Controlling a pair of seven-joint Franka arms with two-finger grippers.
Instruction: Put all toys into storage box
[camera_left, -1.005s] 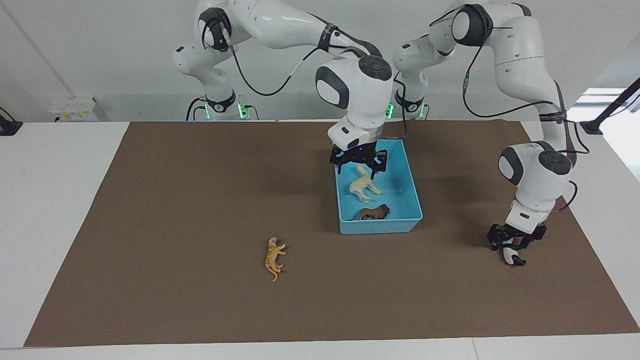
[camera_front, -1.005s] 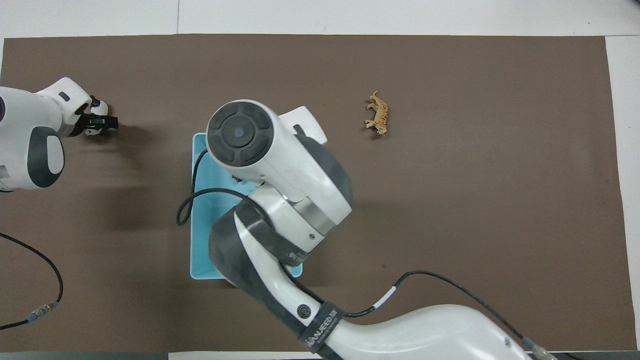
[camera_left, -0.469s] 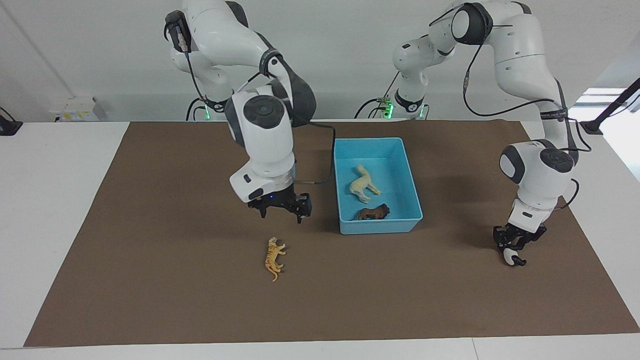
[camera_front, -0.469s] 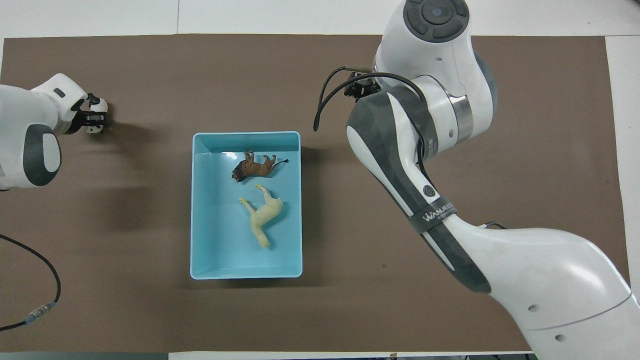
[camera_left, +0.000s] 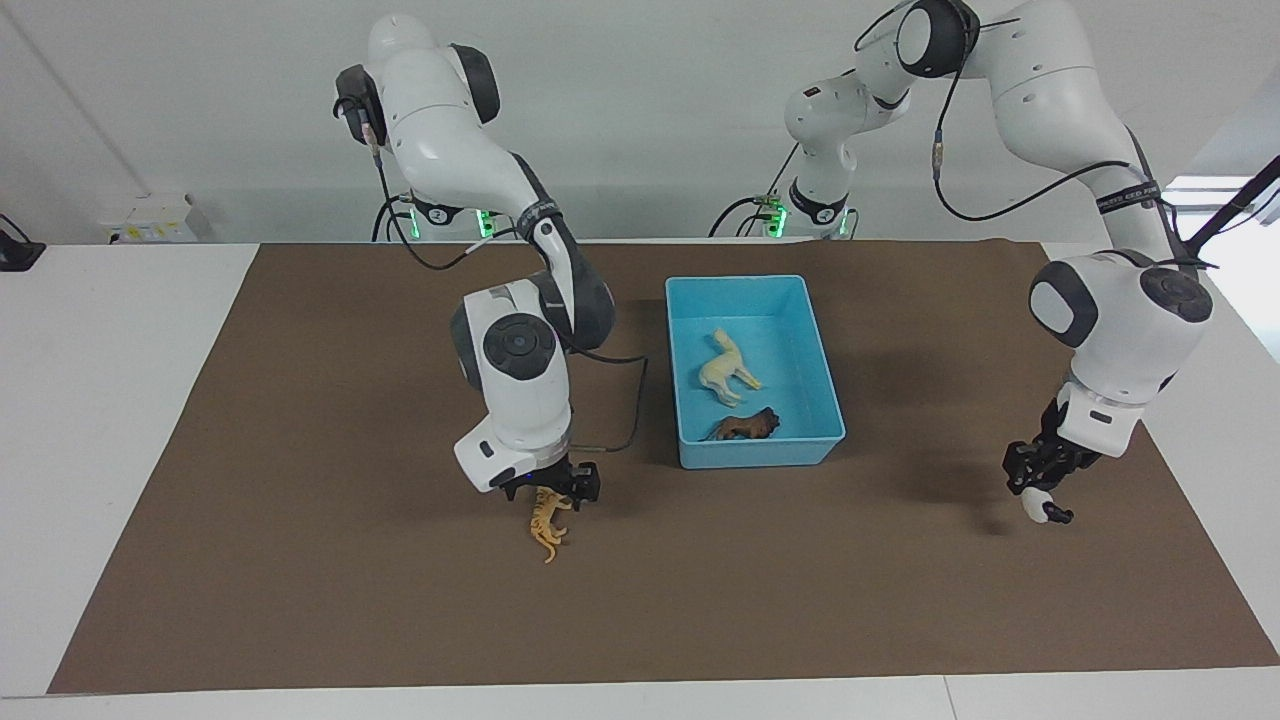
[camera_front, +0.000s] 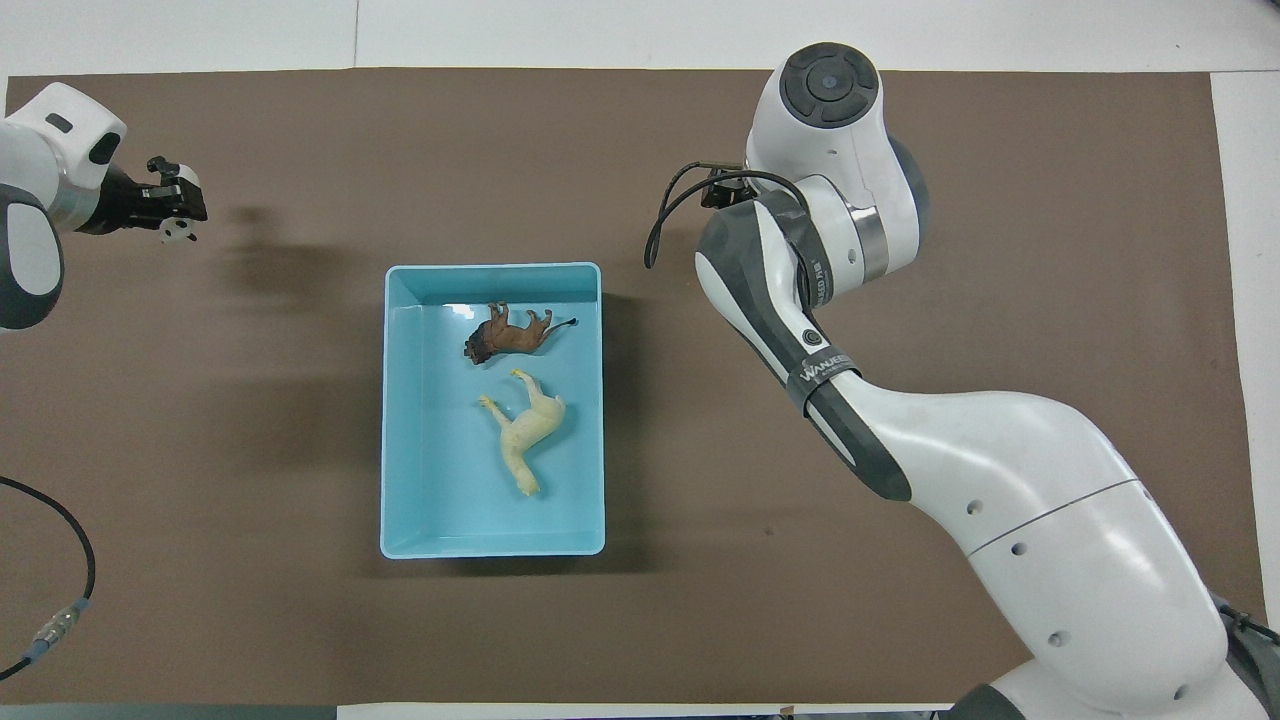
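Observation:
The light blue storage box (camera_left: 760, 455) (camera_front: 395, 400) stands mid-mat with the cream horse (camera_left: 728, 367) (camera_front: 530, 430) and brown lion (camera_left: 748, 426) (camera_front: 508, 336) lying in it. The orange tiger (camera_left: 546, 525) lies on the mat toward the right arm's end, farther from the robots than the box. My right gripper (camera_left: 548, 490) is low over the tiger's upper end, open; in the overhead view its wrist hides both. My left gripper (camera_left: 1038, 490) (camera_front: 175, 200) is shut on the black-and-white panda (camera_left: 1040, 507) (camera_front: 176, 228), held a little above the mat at the left arm's end.
A brown mat (camera_left: 350, 600) covers most of the white table (camera_left: 100, 400). A cable (camera_left: 620, 420) hangs from the right arm's wrist beside the box. Another loose cable (camera_front: 60, 560) lies near the left arm's base.
The right gripper left the box, crossed to the tiger and came down over it. The left gripper closed on the panda and raised it off the mat.

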